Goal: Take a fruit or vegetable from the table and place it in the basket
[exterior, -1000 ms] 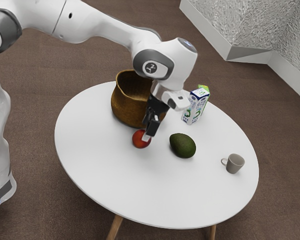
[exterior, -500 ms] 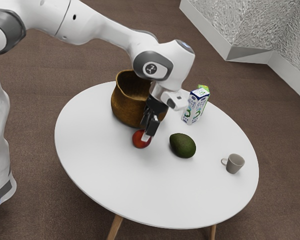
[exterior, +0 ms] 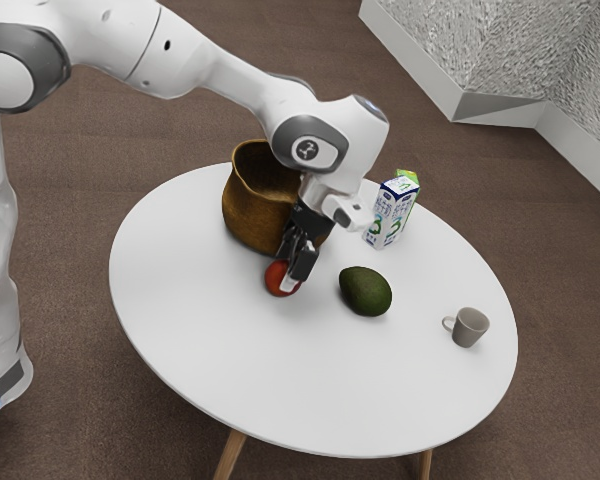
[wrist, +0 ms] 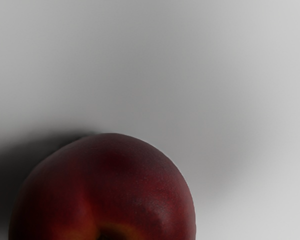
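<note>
Pick's not done yet imo: the gripper (exterior: 286, 273) is at the red peach (exterior: 276, 279), fingers apart, peach on the table (exterior: 210, 345) near the basket (exterior: 248, 212). Grab, lift and drop-in are all left.

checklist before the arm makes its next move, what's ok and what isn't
1. Gripper at the red fruit: ok, it is down at the fruit.
2. Secure grip on the fruit: cannot tell.
3. Fruit in the basket: not ok, it is outside, in front of the basket in the exterior view.
4. Basket upright with its mouth up: ok.
5. Basket's floor free of other things: cannot tell, its inside is partly hidden.
6. Avocado apart from the gripper: ok, bare table shows between them.
</note>
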